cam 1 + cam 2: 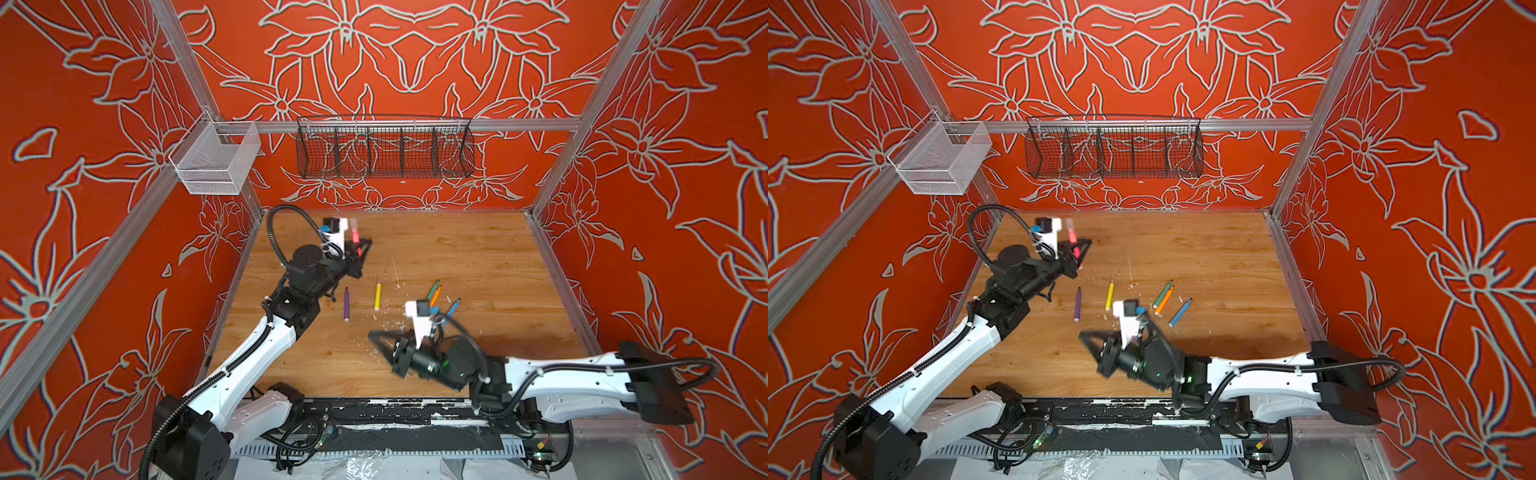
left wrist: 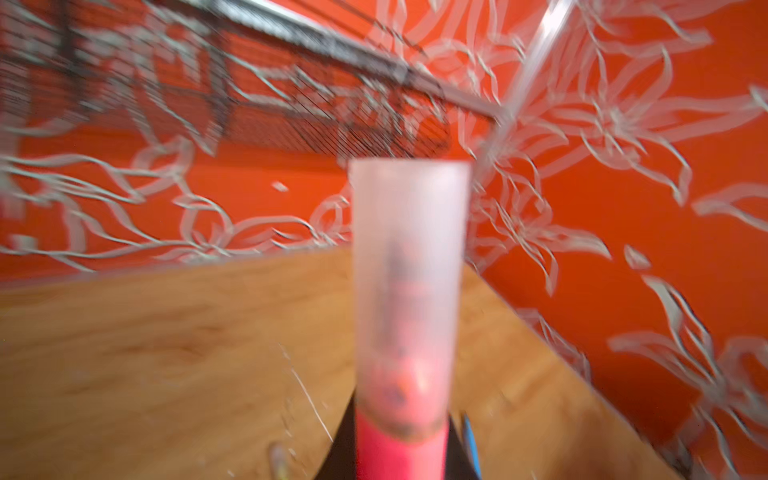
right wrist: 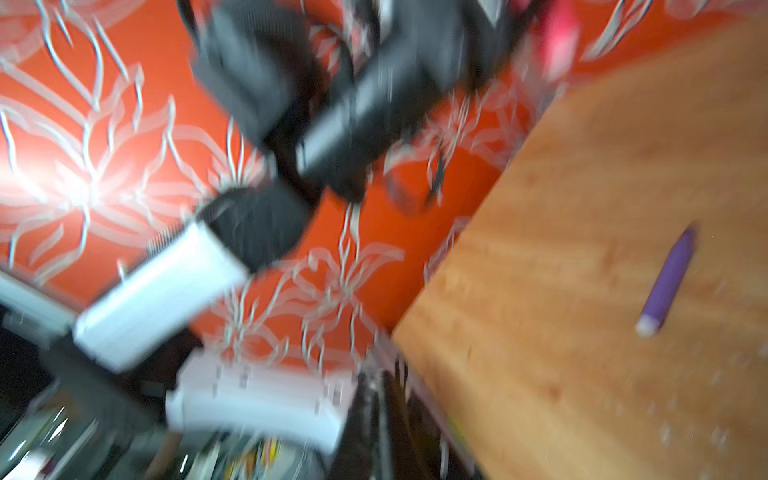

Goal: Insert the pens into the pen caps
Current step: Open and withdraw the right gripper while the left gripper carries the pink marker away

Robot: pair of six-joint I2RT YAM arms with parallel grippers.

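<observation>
Left wrist view: left gripper (image 1: 365, 243) clamped on pink pen (image 2: 401, 451), cap (image 2: 409, 266) seated beyond its jaws; right gripper (image 1: 374, 336) closed, seemingly empty; next likely release, then fetch another.

Pink pen (image 2: 401, 451) w/ clear cap (image 2: 409, 270) on, blurry.

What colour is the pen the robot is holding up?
The pen is pink, with a cloudy clear cap on top; clearest in the left wrist view.
</observation>
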